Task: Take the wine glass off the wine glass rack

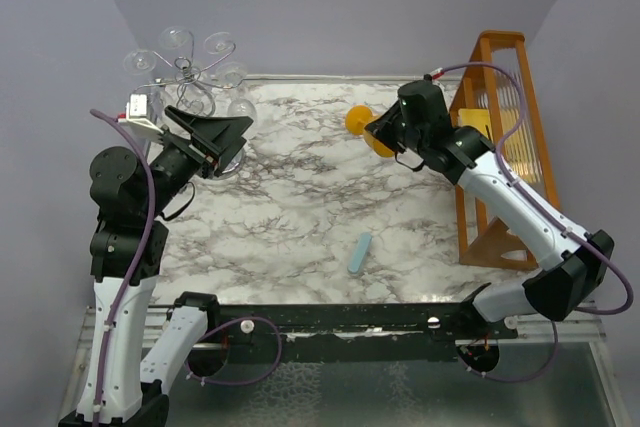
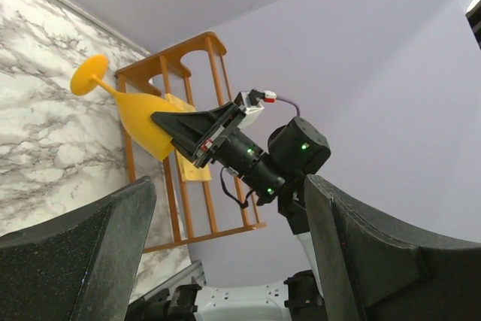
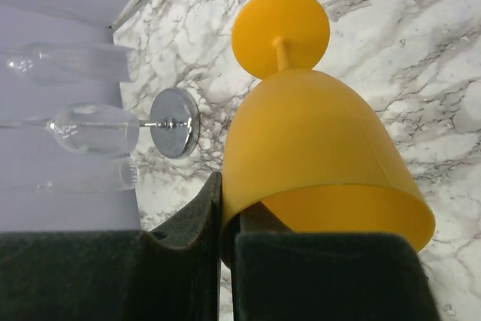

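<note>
The right hand [image 1: 378, 137] pinches the orange glass [image 3: 316, 148] by its rim above the table [image 1: 300, 212], well apart from the rack [image 1: 188, 72] — a thin grip that could slip. The left hand [image 1: 240, 137] gapes empty beside the rack; a swing could topple it.

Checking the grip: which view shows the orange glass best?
Right wrist: the orange glass fills the frame, rim pinched between fingers. Left wrist shows it side-on, farther off; top view, small, partly hidden.

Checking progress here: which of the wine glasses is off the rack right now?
The orange wine glass, the only coloured one, clamped at its rim by the right gripper. The clear glasses are on the silvery wire rack.
</note>
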